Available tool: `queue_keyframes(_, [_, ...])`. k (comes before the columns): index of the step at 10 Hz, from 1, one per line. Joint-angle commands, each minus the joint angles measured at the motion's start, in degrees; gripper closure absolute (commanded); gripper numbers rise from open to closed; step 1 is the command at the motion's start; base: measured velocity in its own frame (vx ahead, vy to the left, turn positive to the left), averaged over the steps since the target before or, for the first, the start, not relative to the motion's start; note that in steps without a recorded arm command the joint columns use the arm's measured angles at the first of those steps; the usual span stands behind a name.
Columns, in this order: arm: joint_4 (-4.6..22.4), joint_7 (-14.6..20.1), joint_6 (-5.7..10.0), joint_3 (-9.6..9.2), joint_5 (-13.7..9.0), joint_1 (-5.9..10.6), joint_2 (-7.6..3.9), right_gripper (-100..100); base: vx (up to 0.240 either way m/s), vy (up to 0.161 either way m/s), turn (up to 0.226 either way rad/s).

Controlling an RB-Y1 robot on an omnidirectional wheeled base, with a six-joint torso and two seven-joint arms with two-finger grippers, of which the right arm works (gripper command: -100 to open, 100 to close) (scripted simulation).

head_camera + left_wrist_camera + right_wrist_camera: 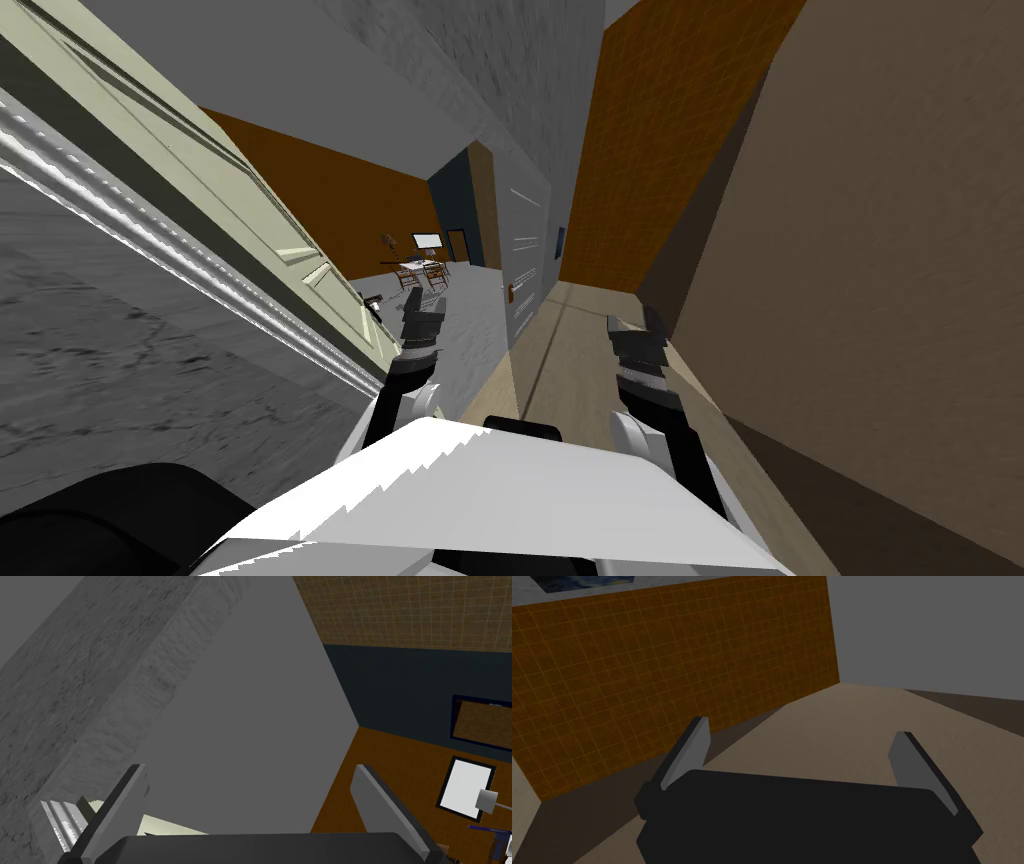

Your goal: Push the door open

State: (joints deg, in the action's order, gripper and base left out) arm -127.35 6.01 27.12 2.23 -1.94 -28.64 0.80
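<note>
A pale cream panelled door [250, 215] slants along my left side in the head view, swung away from a silvery ribbed frame edge [190, 265]. A small dark handle [372, 303] sits near the door's far end. My left gripper [423, 312] hovers just right of that end, open and holding nothing. In the left wrist view the left gripper [248, 771] faces a flat grey surface [240, 716], with a sliver of the cream door [167, 826] beside one finger. My right gripper [632, 322] is held out over the beige floor; in the right wrist view it [801, 728] stands open and empty.
A grey door [526, 265] with a small red handle [511, 292] stands ahead, edge-on between two passages. Orange walls [640, 150] and a tan wall [880, 280] close the right side. A table with chairs [420, 270] stands far ahead on the left.
</note>
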Motion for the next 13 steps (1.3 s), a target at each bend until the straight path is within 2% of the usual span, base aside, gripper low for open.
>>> queue_keyframes(1, [1.5,0.0,-0.32,-0.70,0.0,0.90,-0.63,-100,0.219,-0.020,0.115])
queue_keyframes(6, [6.9,-0.1,-1.43,-3.18,0.2,4.10,-2.35,-100,0.143,-0.078,0.135])
queue_keyframes(12, [12.1,-0.3,-2.51,-5.59,0.3,7.19,-3.56,-100,0.099,-0.070,0.108])
queue_keyframes(13, [14.0,-0.3,-2.91,-6.48,0.4,8.34,-3.93,-100,0.129,-0.102,0.172])
